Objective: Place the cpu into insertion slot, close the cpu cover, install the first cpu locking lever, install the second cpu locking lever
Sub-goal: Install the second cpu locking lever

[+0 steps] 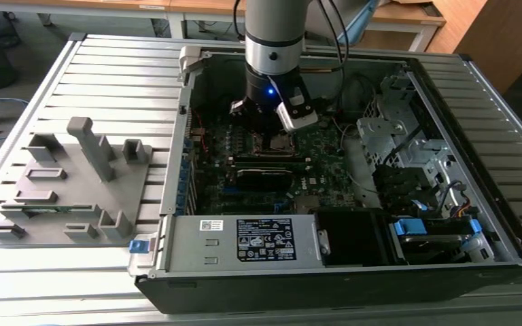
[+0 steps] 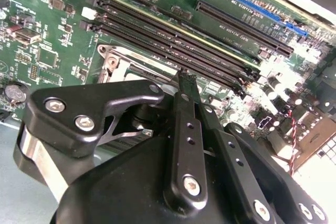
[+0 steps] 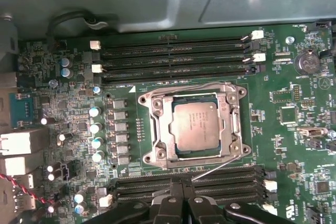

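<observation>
While the cpu [image 3: 196, 128] sits under its cpu cover [image 3: 160, 124], the gripper [image 3: 183, 199] — fingers together — grips nothing

insertion slot [image 3: 193, 125] landmark | above it: open, no part overhangs | two opposite sides: long black memory slot banks [image 3: 173, 56] close beside | third side: row of capacitors [image 3: 94, 135] near | gripper [image 3: 181, 195] over one bank

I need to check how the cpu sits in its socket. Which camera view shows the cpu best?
The first wrist view: the cpu lies face-on and unobstructed inside the insertion slot. In the exterior view it is a small patch just below the arm. In the second wrist view the pincer hides it.
</observation>
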Tool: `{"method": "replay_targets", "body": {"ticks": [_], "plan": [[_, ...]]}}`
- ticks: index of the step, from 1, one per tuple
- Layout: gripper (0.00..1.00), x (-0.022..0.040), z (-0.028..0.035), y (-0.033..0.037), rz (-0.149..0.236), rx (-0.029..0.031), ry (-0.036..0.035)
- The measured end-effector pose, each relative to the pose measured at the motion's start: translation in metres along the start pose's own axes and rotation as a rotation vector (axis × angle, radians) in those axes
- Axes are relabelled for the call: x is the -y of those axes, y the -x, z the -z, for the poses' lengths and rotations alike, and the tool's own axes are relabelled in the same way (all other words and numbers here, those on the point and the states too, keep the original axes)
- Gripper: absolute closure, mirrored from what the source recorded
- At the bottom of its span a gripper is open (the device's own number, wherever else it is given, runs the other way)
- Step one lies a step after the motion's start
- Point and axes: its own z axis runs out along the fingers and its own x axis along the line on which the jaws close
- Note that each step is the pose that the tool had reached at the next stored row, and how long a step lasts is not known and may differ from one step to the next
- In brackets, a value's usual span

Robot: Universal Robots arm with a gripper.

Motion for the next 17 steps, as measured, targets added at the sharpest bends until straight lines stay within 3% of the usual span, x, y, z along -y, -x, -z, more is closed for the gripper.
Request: {"method": "replay_targets", "body": {"ticks": [17], "plan": [[0.90,0.0008,-0.0130,-0.0091,0.000,-0.0001,-0.0001]]}}
